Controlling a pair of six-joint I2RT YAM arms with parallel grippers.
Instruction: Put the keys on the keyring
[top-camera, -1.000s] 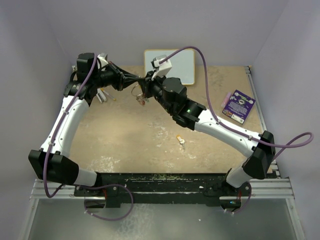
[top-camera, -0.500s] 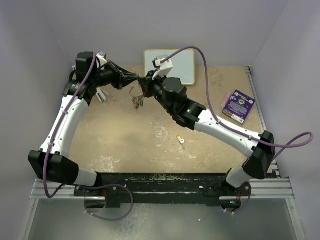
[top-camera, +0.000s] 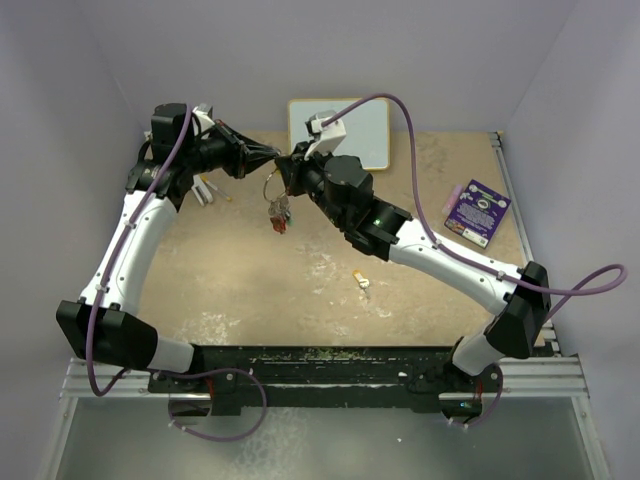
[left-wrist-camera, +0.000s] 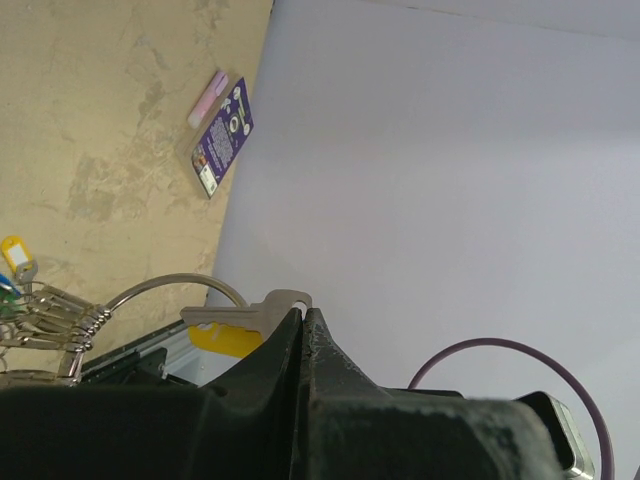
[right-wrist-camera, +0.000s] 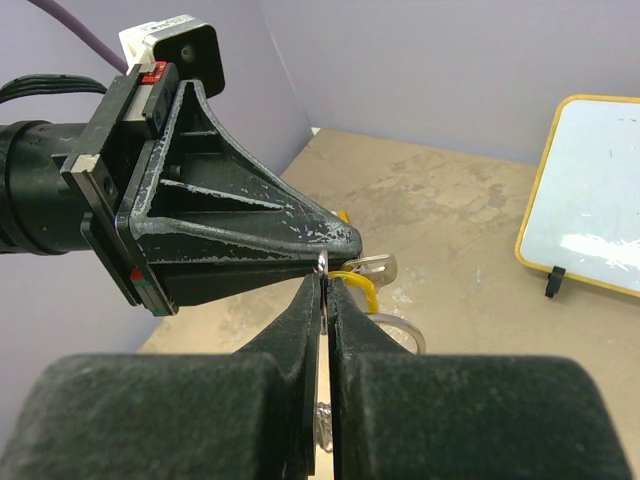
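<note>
My left gripper (top-camera: 277, 157) is shut on a silver key with a yellow tag (left-wrist-camera: 232, 325), held in the air at the back of the table. In the left wrist view its fingertips (left-wrist-camera: 303, 312) pinch the key's head. My right gripper (top-camera: 287, 172) meets it tip to tip and is shut on the thin silver keyring (right-wrist-camera: 400, 330). The ring (top-camera: 272, 186) hangs below both tips, with a bunch of tagged keys (top-camera: 279, 215) dangling from it. The ring's arc (left-wrist-camera: 170, 285) sits beside the held key. Another yellow-tagged key (top-camera: 360, 280) lies on the table.
A yellow-framed whiteboard (top-camera: 352, 130) lies at the back behind the grippers. A purple card (top-camera: 477, 212) lies at the right. Small white items (top-camera: 208, 190) lie by the left arm. Grey walls close in the left, back and right sides.
The hanging bunch of keys has swung and dropped slightly lower under the ring. Both gripper tips have stayed almost in place.
</note>
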